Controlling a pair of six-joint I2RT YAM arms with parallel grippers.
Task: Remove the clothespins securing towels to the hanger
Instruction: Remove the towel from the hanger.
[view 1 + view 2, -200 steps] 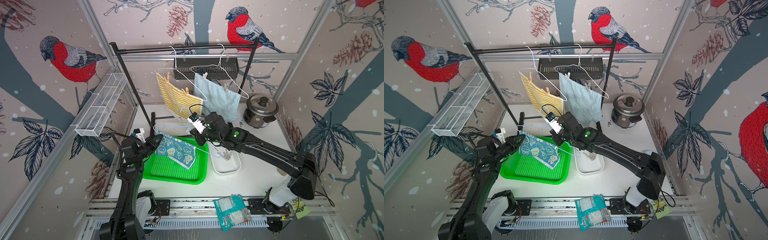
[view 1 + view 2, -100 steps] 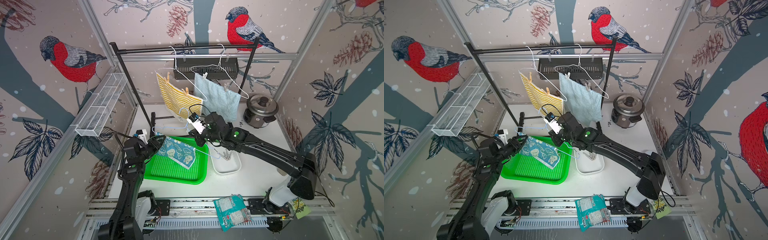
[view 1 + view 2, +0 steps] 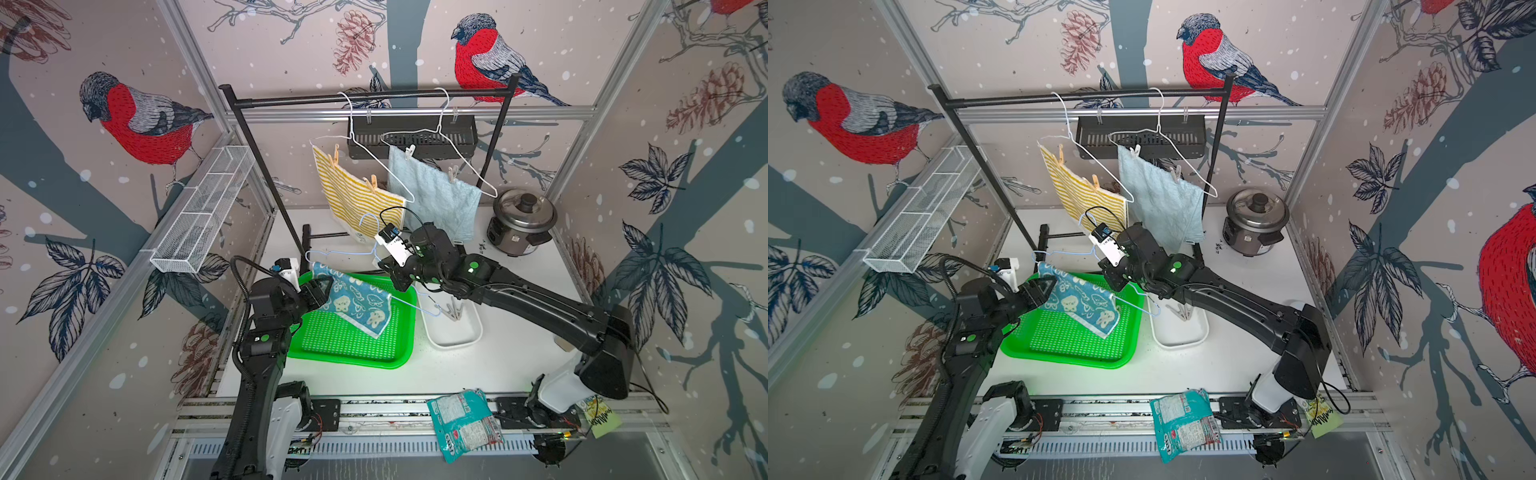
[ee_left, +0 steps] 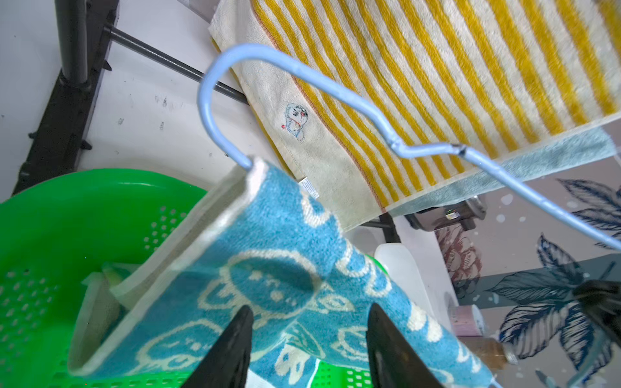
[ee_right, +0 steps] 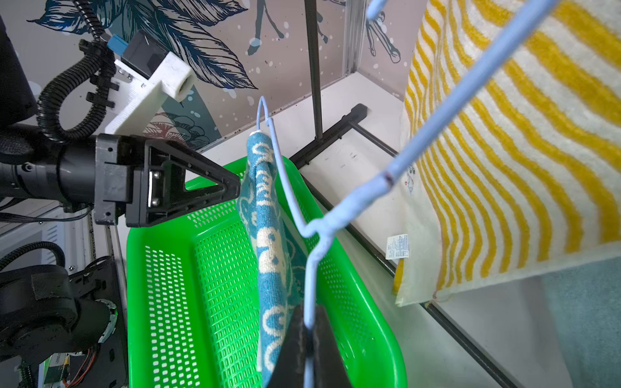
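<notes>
My right gripper (image 5: 309,322) is shut on the wire of a light-blue hanger (image 3: 345,252) and holds it over the green tray. A teal towel (image 3: 357,299) with white figures hangs folded over that hanger's bar. My left gripper (image 4: 309,309) is open, its fingertips (image 5: 235,181) at the towel's left end, the cloth just beyond them. On the rack, wooden clothespins (image 3: 372,183) pin the yellow striped towel (image 3: 353,191) to a white hanger. Pale clothespins (image 3: 453,174) pin the light-blue towel (image 3: 436,199) to another. Loose clothespins (image 3: 453,309) lie in the white bin.
The green tray (image 3: 353,357) sits under the held hanger, with the white bin (image 3: 457,336) to its right. A black rack pole (image 3: 266,174) stands behind the left arm. A rice cooker (image 3: 521,222) is at the back right, and a snack packet (image 3: 465,424) lies on the front rail.
My left gripper's jaws have spread apart at the teal towel's left end. The right gripper and the hanger have stayed about where they were.
</notes>
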